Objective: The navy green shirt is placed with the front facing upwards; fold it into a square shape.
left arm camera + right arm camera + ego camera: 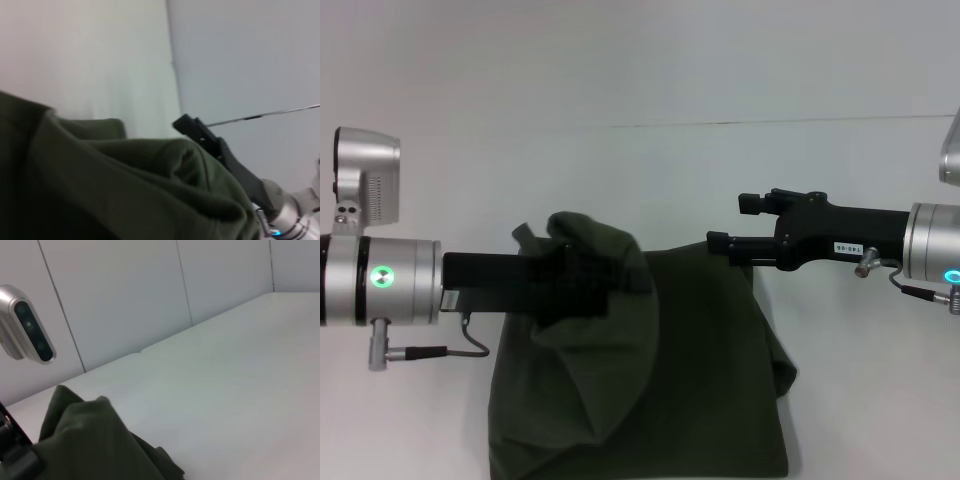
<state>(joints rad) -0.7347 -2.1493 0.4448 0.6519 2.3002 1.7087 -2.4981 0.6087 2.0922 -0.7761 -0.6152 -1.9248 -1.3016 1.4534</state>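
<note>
The navy green shirt [705, 380] lies bunched on the white table, and no lettering shows. Its left part is lifted into a hump that drapes over my left gripper [592, 276], which reaches in from the left and is shut on the cloth. The fingertips are buried in the folds. My right gripper [730, 224] hovers at the shirt's far right corner with its fingers spread and nothing between them. In the left wrist view, shirt [125, 190] cloth fills the foreground, with the right gripper [194, 129] beyond it. The right wrist view shows a raised fold of shirt [90, 445].
The white table [620, 170] stretches behind and to both sides of the shirt, and a seam line crosses its far part. Pale wall panels stand behind it. The left arm's silver camera housing [27, 330] shows in the right wrist view.
</note>
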